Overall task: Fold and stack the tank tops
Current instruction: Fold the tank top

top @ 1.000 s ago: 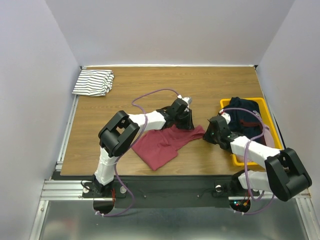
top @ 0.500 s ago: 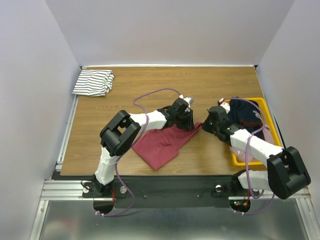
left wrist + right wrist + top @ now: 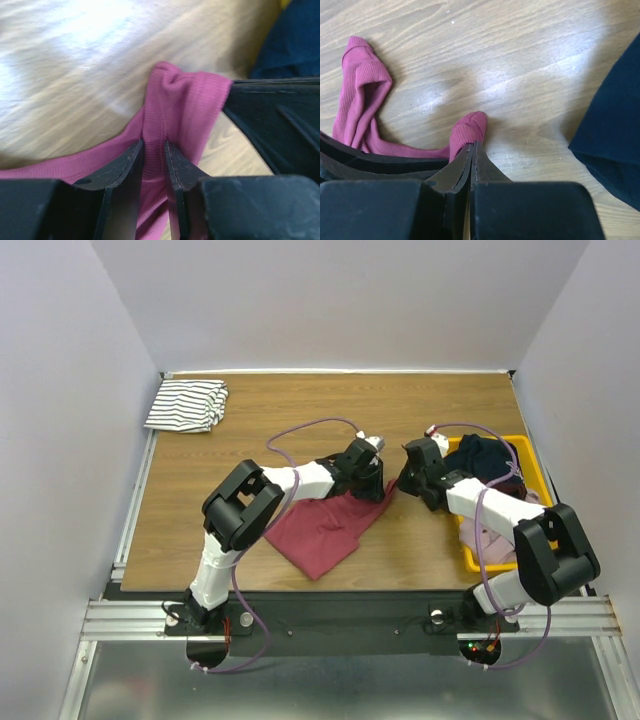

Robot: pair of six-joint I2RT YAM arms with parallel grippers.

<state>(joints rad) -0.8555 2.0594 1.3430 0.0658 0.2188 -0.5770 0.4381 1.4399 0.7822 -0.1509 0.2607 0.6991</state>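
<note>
The dark red tank top [image 3: 320, 530] lies rumpled on the wooden table near the front centre. My left gripper [image 3: 378, 485] is at its upper right corner, part open around a ribbed fold of a strap [image 3: 185, 100] that runs between the fingers [image 3: 132, 160]. My right gripper [image 3: 402, 483] is right beside it, jaws pressed together with the tip of the other strap [image 3: 469, 127] pinched at their end. The first strap's loop [image 3: 365, 85] shows to the left in the right wrist view. The striped tank top [image 3: 186, 405] lies folded at the table's far left corner.
A yellow bin [image 3: 535, 475] stands at the table's right edge with a dark navy garment [image 3: 490, 465] in it, also close to the right gripper [image 3: 615, 145]. Purple cables loop over both arms. White walls enclose the table on three sides.
The right arm shut its jaws on the red top's strap and moved up and towards the back. The left gripper stayed part open and barely moved.
</note>
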